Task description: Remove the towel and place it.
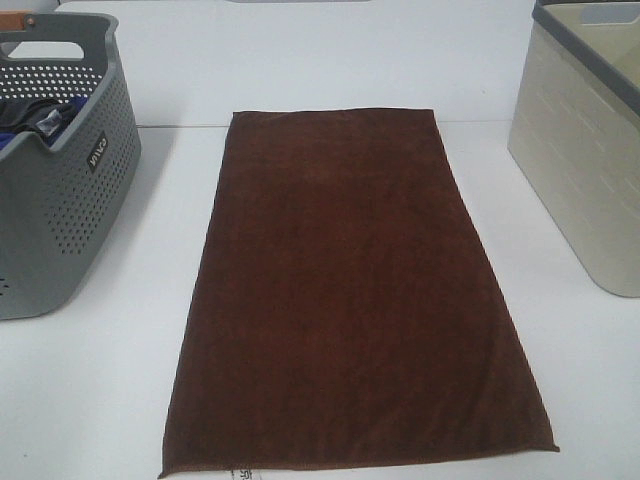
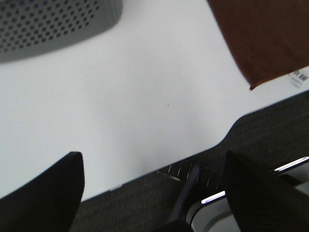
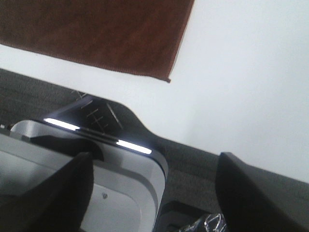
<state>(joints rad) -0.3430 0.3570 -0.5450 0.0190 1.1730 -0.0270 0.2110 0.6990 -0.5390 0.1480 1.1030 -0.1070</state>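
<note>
A: The towel lies flat on the white bench, its white tag at the near hem.

B: We see both pincers, left and right, spread wide and empty off the near edge.

A: Farther back, a grey basket stands left and a beige bin right, both apart from the towel.
</note>
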